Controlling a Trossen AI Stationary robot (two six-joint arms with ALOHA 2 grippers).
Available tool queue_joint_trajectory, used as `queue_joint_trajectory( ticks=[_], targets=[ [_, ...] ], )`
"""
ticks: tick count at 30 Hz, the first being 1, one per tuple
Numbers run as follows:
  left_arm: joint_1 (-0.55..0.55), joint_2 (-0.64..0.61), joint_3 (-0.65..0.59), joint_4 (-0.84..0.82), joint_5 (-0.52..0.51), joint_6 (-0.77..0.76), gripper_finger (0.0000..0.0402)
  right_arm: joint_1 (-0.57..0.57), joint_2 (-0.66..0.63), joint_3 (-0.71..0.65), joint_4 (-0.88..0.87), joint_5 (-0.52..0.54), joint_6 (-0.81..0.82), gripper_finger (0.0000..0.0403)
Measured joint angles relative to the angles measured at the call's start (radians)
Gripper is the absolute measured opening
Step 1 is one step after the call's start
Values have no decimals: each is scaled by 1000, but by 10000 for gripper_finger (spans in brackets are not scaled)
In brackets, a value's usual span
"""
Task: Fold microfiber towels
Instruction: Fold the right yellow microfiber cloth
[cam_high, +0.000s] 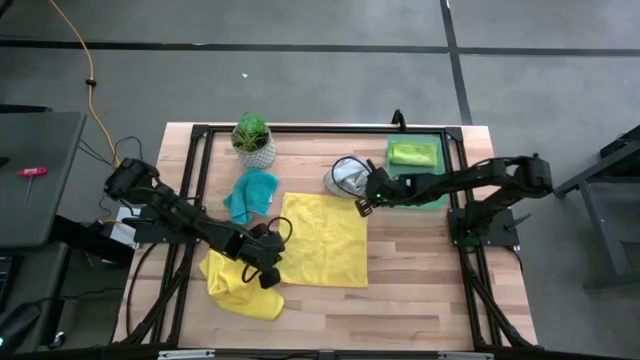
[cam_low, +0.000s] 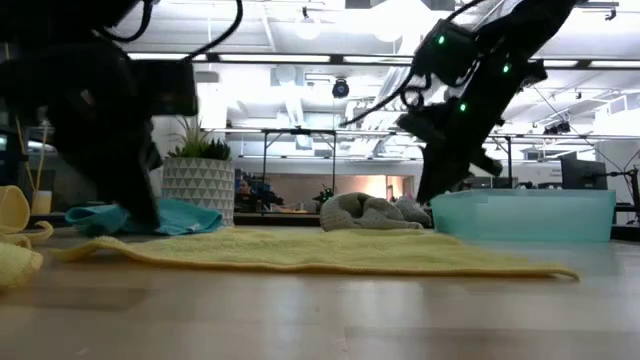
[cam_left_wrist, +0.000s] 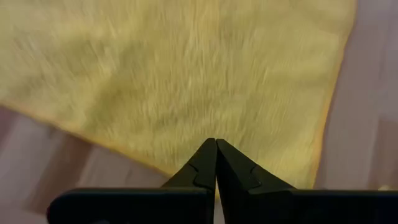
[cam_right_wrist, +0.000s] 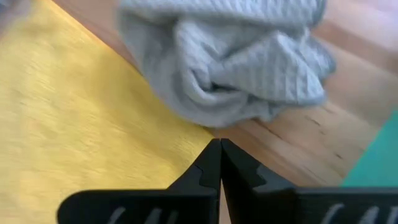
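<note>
- While both claws are pinched shut and empty, the high view shows the flat yellow towel (cam_high: 325, 238) mid-desk, left claw (cam_high: 268, 278) at its near-left corner, right claw (cam_high: 362, 207) at its far-right corner.
- Low view: both arms reach down steeply.
- Left wrist view: shut tips could merely drag the cloth.
- Right wrist view: the grey-white towel (cam_right_wrist: 236, 56) lies close and may snag.
</note>
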Motion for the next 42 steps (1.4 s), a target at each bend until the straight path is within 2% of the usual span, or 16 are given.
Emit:
queue_joint_trajectory(
  ticks=[3,7,11,15,18,21,27,31,36,42],
  targets=[
    [14,-37,1,13,-27,0,0,12,-53,0,0,-16,-7,0],
    [21,-45,1,44,-13,13,0,49,-122,0,5,-115,-68,0],
    [17,-51,5,47,57,42,1,103,-187,1,17,-190,-85,0],
    [-5,-55,42,3,143,102,15,155,-227,1,18,-187,-85,0],
    [-41,-55,59,-45,176,198,42,179,-234,1,19,-185,-83,0],
    [-73,-55,60,-81,165,262,81,194,-232,1,19,-183,-82,0],
    [-103,-17,59,-105,145,287,160,199,-230,1,12,-180,-85,0],
    [-103,31,61,-54,149,276,188,199,-230,1,6,-180,-85,0],
    [-106,80,61,-33,155,245,193,199,-230,1,-4,-177,-89,0],
    [-128,102,65,-38,127,245,174,199,-230,1,-14,-174,-96,0]
  ],
)
